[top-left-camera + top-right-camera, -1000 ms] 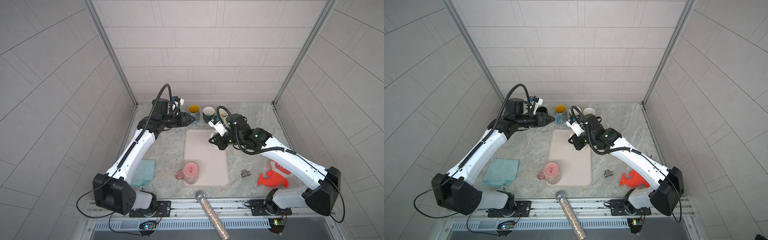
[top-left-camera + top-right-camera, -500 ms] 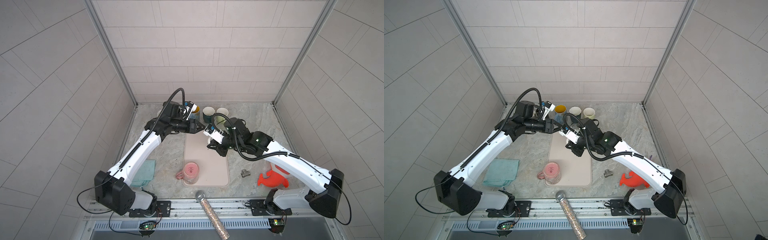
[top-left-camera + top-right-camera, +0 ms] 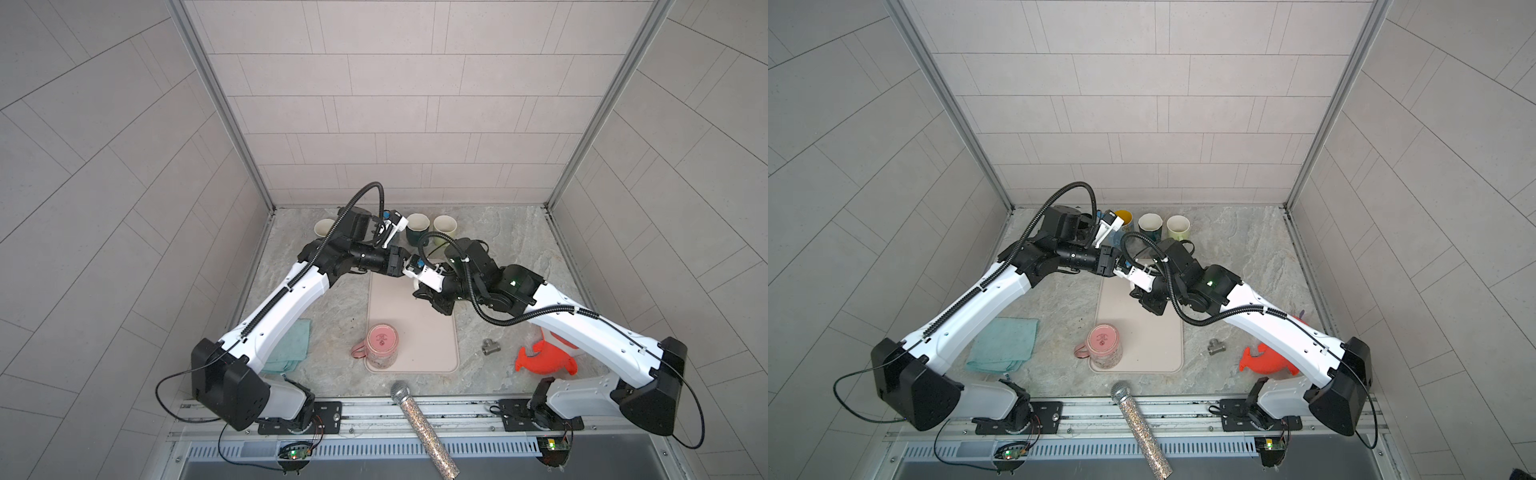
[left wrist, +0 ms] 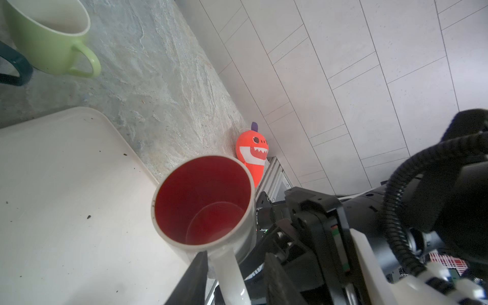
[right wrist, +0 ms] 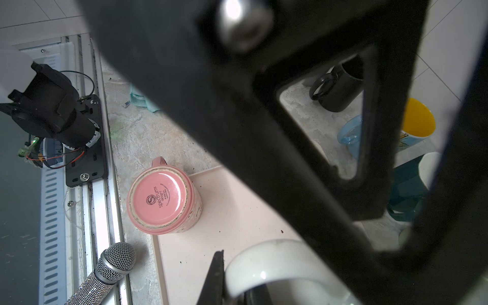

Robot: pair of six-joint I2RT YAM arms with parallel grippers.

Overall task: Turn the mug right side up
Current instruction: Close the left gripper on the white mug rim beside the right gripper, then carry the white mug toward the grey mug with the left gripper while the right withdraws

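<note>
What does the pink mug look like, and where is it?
The pink mug stands upside down, flat base up, with a round logo and small print on it. It looks like glazed ceramic with speckled sides. Its handle points left in both top views. It sits on the near left corner of the pale mat. Nothing holds it; a glittery microphone lies just in front, not touching.

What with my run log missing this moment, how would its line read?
right gripper: shut on white mug | left gripper: open astride its handle | pink mug: upside down, mat corner
</note>
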